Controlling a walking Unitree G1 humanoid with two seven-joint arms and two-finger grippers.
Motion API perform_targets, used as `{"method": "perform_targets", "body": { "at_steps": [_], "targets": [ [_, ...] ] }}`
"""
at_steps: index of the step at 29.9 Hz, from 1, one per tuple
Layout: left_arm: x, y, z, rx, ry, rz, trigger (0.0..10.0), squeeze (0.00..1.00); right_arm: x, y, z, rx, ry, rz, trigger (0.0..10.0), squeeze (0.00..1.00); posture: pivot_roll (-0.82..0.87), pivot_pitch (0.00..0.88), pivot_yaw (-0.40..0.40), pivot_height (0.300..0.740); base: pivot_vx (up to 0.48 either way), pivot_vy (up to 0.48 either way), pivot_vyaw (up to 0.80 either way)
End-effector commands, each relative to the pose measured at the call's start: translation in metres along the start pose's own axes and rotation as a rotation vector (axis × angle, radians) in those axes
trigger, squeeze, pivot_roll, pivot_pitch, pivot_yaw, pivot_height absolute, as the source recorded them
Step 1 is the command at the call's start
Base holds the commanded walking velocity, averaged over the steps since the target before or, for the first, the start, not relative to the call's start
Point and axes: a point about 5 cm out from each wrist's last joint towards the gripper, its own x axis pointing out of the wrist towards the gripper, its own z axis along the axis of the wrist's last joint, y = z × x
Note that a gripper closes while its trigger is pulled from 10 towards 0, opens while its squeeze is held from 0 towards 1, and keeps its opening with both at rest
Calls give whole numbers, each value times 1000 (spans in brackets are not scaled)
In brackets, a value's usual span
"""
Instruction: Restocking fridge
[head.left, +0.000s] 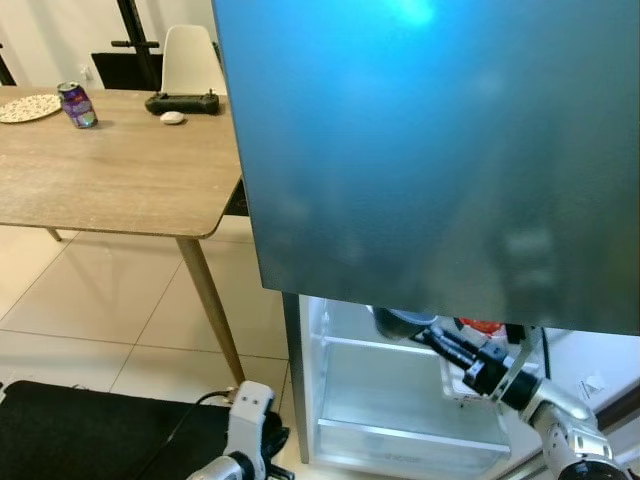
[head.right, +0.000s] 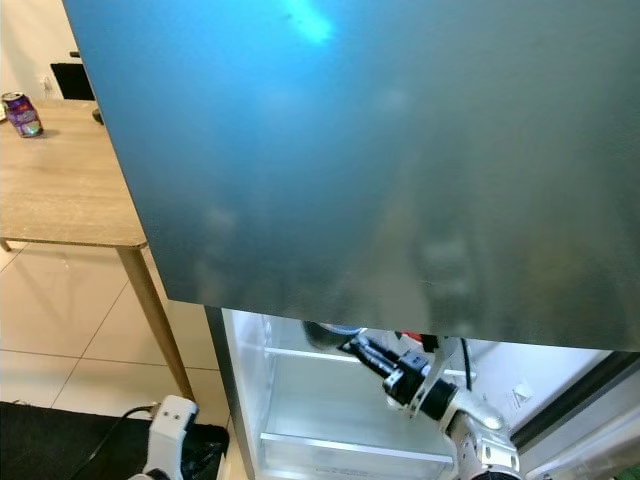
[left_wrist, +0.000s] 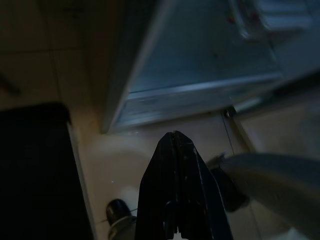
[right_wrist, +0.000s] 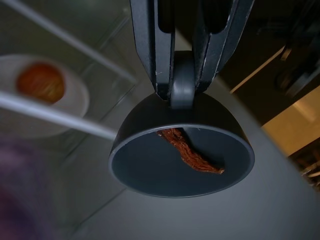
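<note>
The closed upper fridge door (head.left: 430, 150) fills most of the head views, a big blue-grey slab in front, and below its lower edge the lit fridge interior (head.left: 390, 400) opens up, white walls and a glass shelf (head.left: 400, 348). Off to the robot's left stands the wooden table (head.left: 110, 170), carrying a can (head.left: 77, 104), a plate (head.left: 28, 107) and a black controller (head.left: 182, 102).

Down low, the right gripper (head.left: 445, 345) reaches into the fridge just over that shelf. In its wrist view the two black fingers (right_wrist: 150, 45) are pinched narrow on the stubby handle of a small dark bowl (right_wrist: 182, 150), and a reddish-brown strip of food (right_wrist: 192, 152) lies inside. The bowl looks rigid and light, probably plastic or ceramic, with a smooth surface that could slip. The handle tab is the natural hold, though a grip out at one edge lets the bowl swing or tip. It hangs below the fingers with its open mouth turned toward the camera, so it is tilted well off level; the handle's axis runs straight up into the fingers. A white dish (right_wrist: 45, 95) holding something orange sits behind, deeper inside.

The left gripper (left_wrist: 176, 145) hangs idle near the floor, fingers pressed together.
</note>
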Motion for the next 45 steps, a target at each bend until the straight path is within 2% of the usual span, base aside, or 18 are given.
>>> {"method": "perform_targets", "body": {
  "at_steps": [1,4,7,9,12,22,23,25,27,30,35,37,38,45],
  "targets": [
    [0,0,4,62,-1,-30,10000,0,1,-2,9,-16,-22,-12,10000,0,-81,0,-18,740,0,0,0],
    [8,-9,18,181,-29,-108,10000,0,1,0,14,-51,6,1,10000,0,-81,0,-16,725,0,0,0],
    [8,-9,18,181,-29,-108,10000,0,1,0,14,-51,6,1,10000,0,-81,0,-16,725,0,0,0],
    [13,-12,27,225,-64,-127,10000,0,0,1,18,-62,16,-2,10000,0,-81,0,-14,715,0,0,0],
    [16,-15,35,243,-99,-133,10000,0,1,1,20,-73,22,-13,10000,0,-83,0,-10,705,0,0,0],
    [15,-15,32,242,-106,-104,10000,0,2,-4,20,-113,52,-89,10000,0,-83,0,-6,675,0,0,0],
    [13,-13,27,233,-93,-85,10000,0,-1,-7,12,-129,86,-137,10000,0,-82,0,-6,665,0,0,0],
    [13,-13,27,233,-93,-85,10000,0,-1,-7,12,-129,86,-137,10000,0,-82,0,-6,665,0,0,0],
    [11,-11,23,221,-81,-65,10000,0,-6,-7,-2,-126,146,-150,10000,0,-80,0,-6,650,0,0,0],
    [10,-11,21,217,-76,-61,10000,0,-8,-7,-5,-114,148,-151,10000,0,-80,0,-6,640,0,0,0],
    [10,-12,21,215,-80,-58,10000,0,-11,-4,-3,-107,135,-124,10000,0,-81,0,-4,620,0,0,0],
    [11,-13,23,216,-91,-60,10000,0,-11,0,1,-105,120,-85,10000,0,-81,0,-4,610,0,0,0],
    [13,-13,26,217,-104,-60,10000,0,-12,6,4,-101,104,-27,10000,0,-81,0,-4,600,0,0,0],
    [19,-18,41,224,-166,-74,10000,0,-12,15,22,-97,9,67,10000,0,-81,0,-4,590,0,0,0]
  ]
}}
